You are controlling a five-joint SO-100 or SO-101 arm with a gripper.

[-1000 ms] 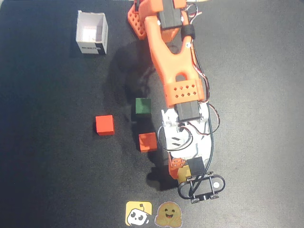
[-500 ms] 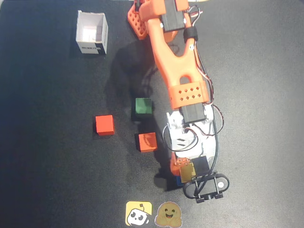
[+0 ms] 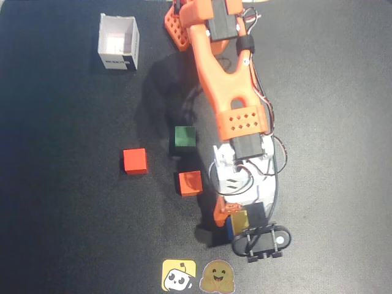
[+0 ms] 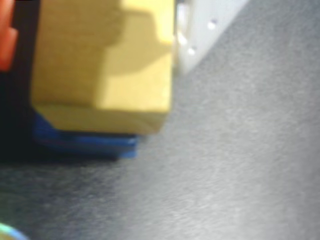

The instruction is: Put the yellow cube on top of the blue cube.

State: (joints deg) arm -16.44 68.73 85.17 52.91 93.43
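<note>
In the wrist view the yellow cube fills the upper left and sits over the blue cube, of which only a thin strip shows beneath it; whether they touch is unclear. Overhead, the yellow cube lies in the jaws near the lower middle of the dark tabletop, the blue cube peeking out at its left. The jaws have opened and no longer grip the yellow cube.

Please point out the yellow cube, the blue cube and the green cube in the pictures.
Small matte yellow cube (image 4: 105,65): wrist view, on its large near face.
Small matte blue cube (image 4: 85,141): wrist view, on the edge showing below the yellow one.
Small dark-green cube (image 3: 184,136): overhead view, on its top face.
</note>
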